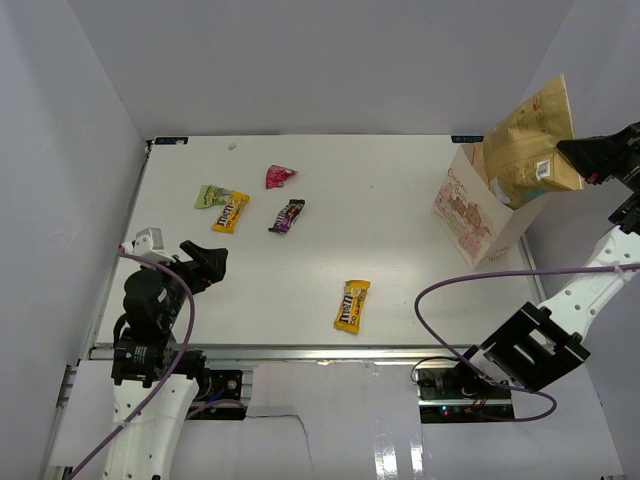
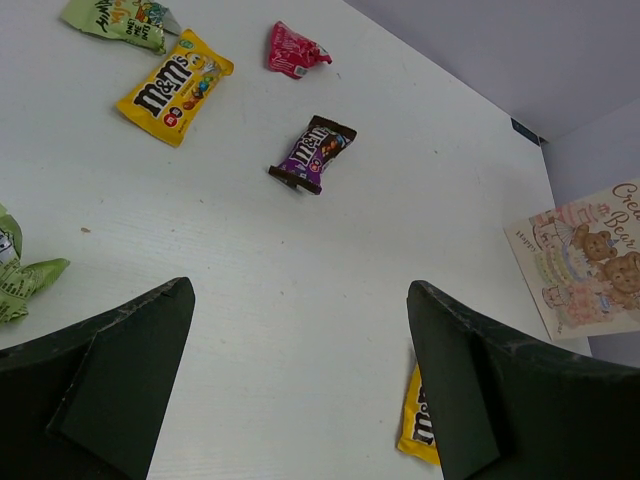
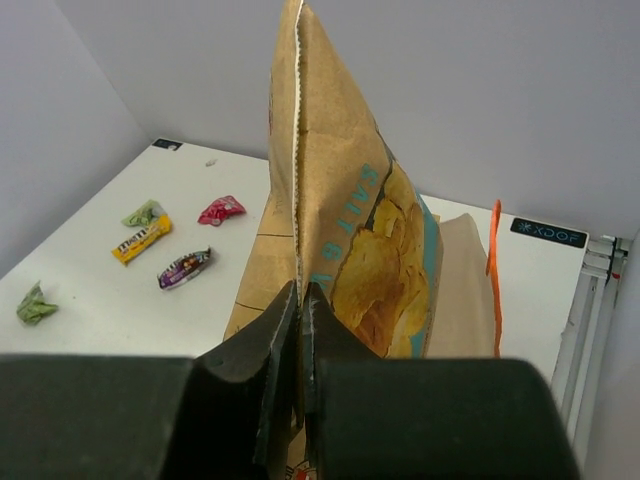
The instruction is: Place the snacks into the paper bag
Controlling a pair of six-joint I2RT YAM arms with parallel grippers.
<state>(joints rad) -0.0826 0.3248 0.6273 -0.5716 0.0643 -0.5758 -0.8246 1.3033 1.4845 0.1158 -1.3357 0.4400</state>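
My right gripper (image 1: 572,152) (image 3: 300,292) is shut on the sealed edge of the large tan-and-blue chip bag (image 1: 530,140) (image 3: 350,200), holding it over the open top of the paper bag (image 1: 468,215) (image 3: 462,290), which stands at the table's right edge. On the table lie a light green packet (image 1: 210,196), a yellow candy pack (image 1: 231,212), a pink wrapper (image 1: 279,177), a dark purple bar (image 1: 287,215) and a second yellow pack (image 1: 352,305). My left gripper (image 1: 205,262) (image 2: 300,290) is open and empty at the near left, above bare table.
A crumpled green packet (image 2: 20,278) lies by the left arm near the table's left edge. The paper bag's orange cord handle (image 3: 493,265) stands up beside the chip bag. White walls enclose the table on three sides. A purple cable (image 1: 470,285) loops over the near right.
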